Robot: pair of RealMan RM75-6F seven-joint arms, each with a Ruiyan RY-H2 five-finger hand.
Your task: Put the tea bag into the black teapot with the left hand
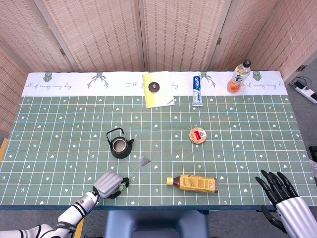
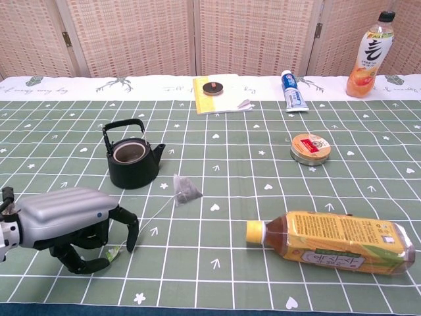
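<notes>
The black teapot (image 1: 119, 145) (image 2: 133, 158) stands lidless and upright on the green cloth, left of centre. The tea bag (image 1: 144, 160) (image 2: 187, 191) lies just right of it, and its string runs toward me to a small paper tag (image 2: 113, 253). My left hand (image 1: 108, 182) (image 2: 62, 214) rests palm down at the near left edge, fingers curled down around the tag. Whether they pinch the tag is hidden. My right hand (image 1: 282, 193) hangs over the table's near right corner with fingers spread and nothing in it.
A tea bottle (image 1: 194, 183) (image 2: 335, 241) lies on its side near the front edge. A round tin (image 1: 197, 135) (image 2: 310, 148) sits mid-right. A yellow booklet (image 1: 158, 88), a toothpaste tube (image 1: 197, 89) and an orange drink bottle (image 1: 239, 77) line the back.
</notes>
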